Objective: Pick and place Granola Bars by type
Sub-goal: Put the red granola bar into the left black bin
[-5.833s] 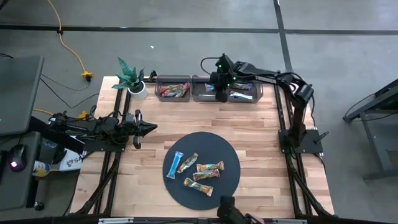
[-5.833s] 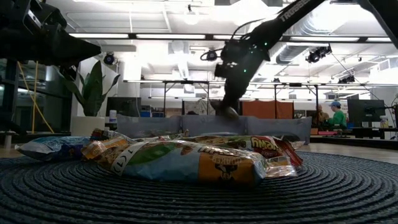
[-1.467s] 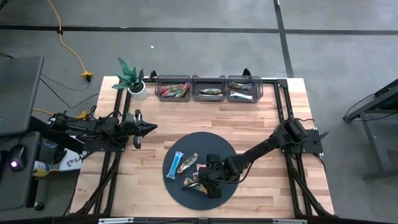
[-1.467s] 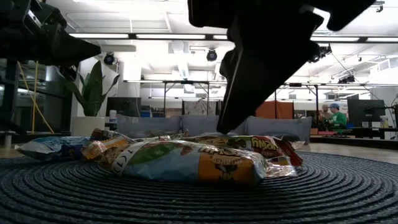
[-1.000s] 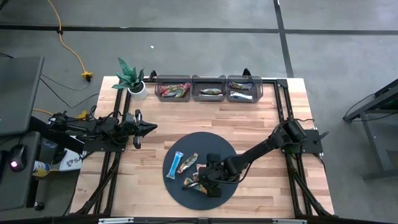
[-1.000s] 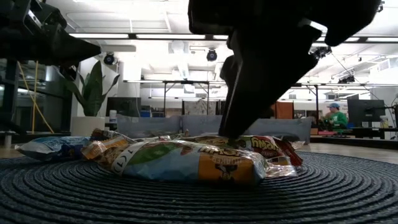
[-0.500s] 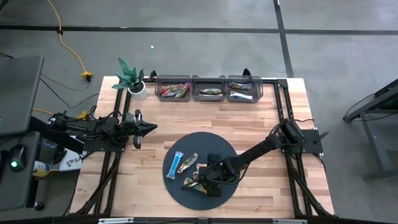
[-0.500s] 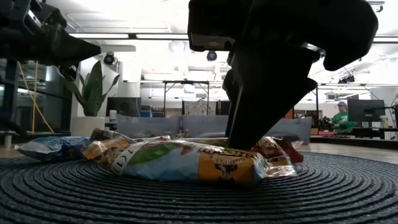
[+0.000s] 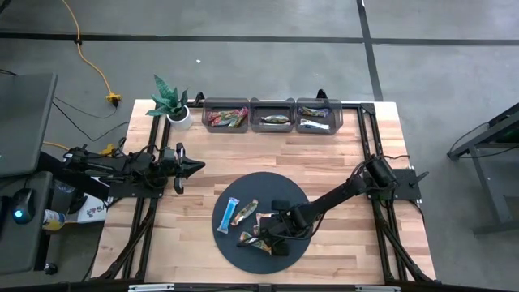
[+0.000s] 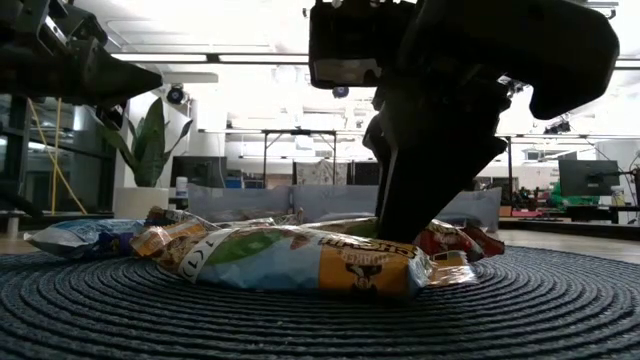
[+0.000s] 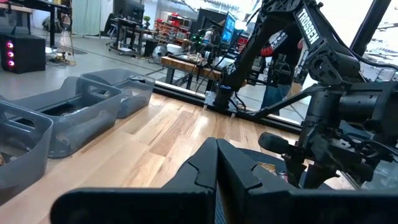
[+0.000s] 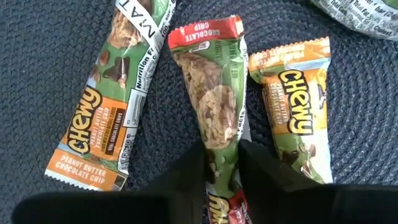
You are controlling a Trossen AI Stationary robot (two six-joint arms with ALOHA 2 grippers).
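Since half a second ago: right gripper (image 12: pixel 222 167) has narrowed its jaws onto the red-ended bar (image 12: pixel 214 87) on the dark round mat (image 9: pixel 304 203); arm position over the mat otherwise unchanged.

Right gripper: fingers now pinch that bar from both sides near its middle, pressing on the wrapper.

Left gripper (image 9: pixel 195 167): parked over bare table (image 9: pixel 340 162), well apart from the mat; jaws together.

Bars on mat: red-ended bar lies between an orange-labelled bar (image 12: pixel 106 106) and a second orange bar (image 12: pixel 295 112), just beside both; a blue bar (image 9: pixel 229 213) sits at the mat's left.

Bins (image 9: pixel 272 115): three clear bins at the far edge, each already holding bars.

Risk: grip sits near the bar's middle, but the slick wrapper may slip or droop on lifting; neighbouring bars could be dragged along.
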